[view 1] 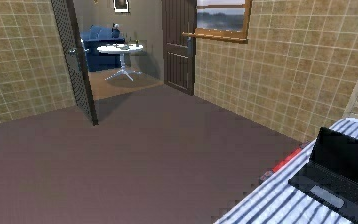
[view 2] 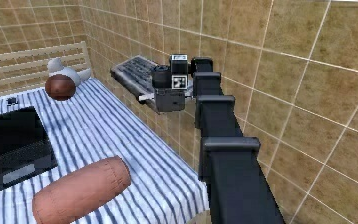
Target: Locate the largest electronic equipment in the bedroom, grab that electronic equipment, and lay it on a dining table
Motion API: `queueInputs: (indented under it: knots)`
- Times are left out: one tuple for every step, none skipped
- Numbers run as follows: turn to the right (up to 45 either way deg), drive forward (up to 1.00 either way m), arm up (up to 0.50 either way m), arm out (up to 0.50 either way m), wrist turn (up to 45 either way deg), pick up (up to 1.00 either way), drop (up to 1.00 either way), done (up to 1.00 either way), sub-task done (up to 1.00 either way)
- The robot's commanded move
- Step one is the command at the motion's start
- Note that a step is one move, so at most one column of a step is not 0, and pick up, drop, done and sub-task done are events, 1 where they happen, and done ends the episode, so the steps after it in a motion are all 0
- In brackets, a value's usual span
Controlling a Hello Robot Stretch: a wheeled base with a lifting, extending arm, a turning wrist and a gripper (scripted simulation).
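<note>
Blue-and-white striped bed (view 2: 107, 130) is taking up most of the arm side view & showing again at the forward view's bottom right. Dark square-bar arm (view 2: 227, 150) is reaching out along the bed's wall side. In the forward view a dark open door (view 1: 79, 60) is giving onto another room w/ a small white round table (view 1: 120, 50), well apart from the bed, poss. the dining table. A black open laptop (view 2: 17, 145) is lying on the covers, a brown-pink cylindrical bolster (view 2: 82, 190) just beside it. A grey flat keyboard-faced slab (view 2: 132, 70), prob. a computer keyboard, is hanging tilted at the arm's far end, tiled wall behind it, seemingly clear of the covers. A brown ball (view 2: 59, 87) is sitting on the bed nearby. The gripper (view 2: 155, 92) is carrying that slab, so I'm judging locate & grab done; finger state can't be told from these pics. Whether it's the larger unit, I'm not able to say. Pending: drive out the door, reach a table, lay it down. Approx. halfway.
</note>
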Motion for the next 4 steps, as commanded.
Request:
queueInputs:
  knots:
    - [0.0,0.0,0.0,0.0,-45.0,0.0,0.0,0.0,0.0]
    - [0.0,0.0,0.0,0.0,-45.0,0.0,0.0,0.0,0.0]
    - [0.0,0.0,0.0,0.0,-27.0,0.0,0.0,0.0,0.0]
    - [0.0,0.0,0.0,-0.28,0.0,0.0,0.0,0.0,0.0]
